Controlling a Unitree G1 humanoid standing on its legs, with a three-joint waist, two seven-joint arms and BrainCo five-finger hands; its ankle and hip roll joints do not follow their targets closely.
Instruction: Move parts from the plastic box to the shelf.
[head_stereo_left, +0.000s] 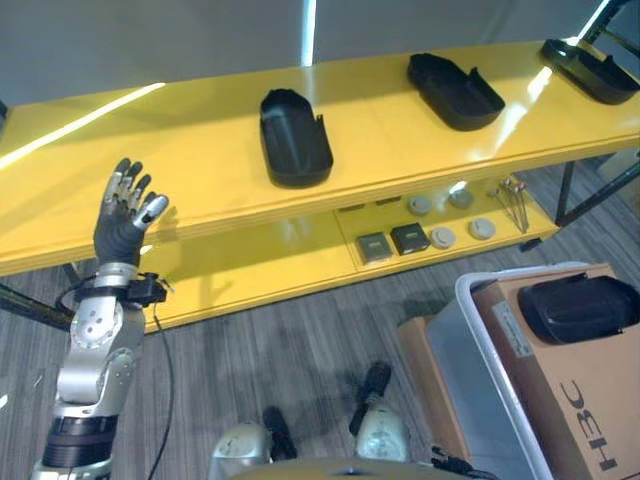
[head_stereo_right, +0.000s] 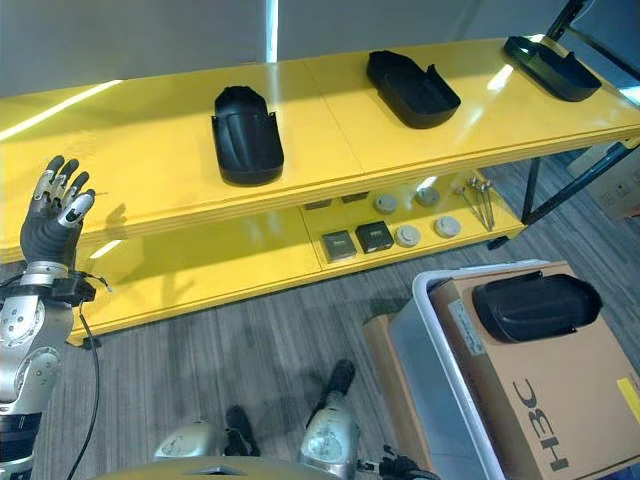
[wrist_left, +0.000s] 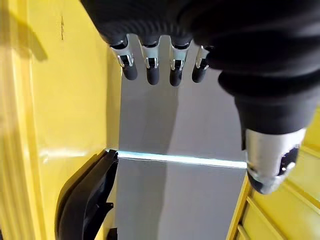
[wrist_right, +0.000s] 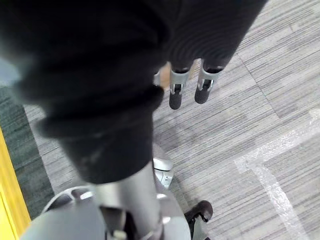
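Three black moulded parts lie on the yellow shelf's top board (head_stereo_left: 200, 170): one near the middle (head_stereo_left: 295, 138), one further right (head_stereo_left: 455, 90), one at the far right end (head_stereo_left: 590, 68). Another black part (head_stereo_left: 578, 306) rests on a cardboard box (head_stereo_left: 570, 400) inside the pale plastic box (head_stereo_left: 470, 300) at the lower right. My left hand (head_stereo_left: 125, 215) is raised in front of the shelf's left part, open and holding nothing; its fingers (wrist_left: 150, 65) point past the nearest black part (wrist_left: 85, 200). My right hand (wrist_right: 176, 90) hangs open over the floor, holding nothing.
The lower shelf board (head_stereo_left: 250, 270) carries two small black square parts (head_stereo_left: 392, 242), several round grey discs (head_stereo_left: 460, 230) and thin metal tools (head_stereo_left: 512, 200) towards the right. A grey wall stands behind the shelf. Striped grey floor lies between me and the shelf.
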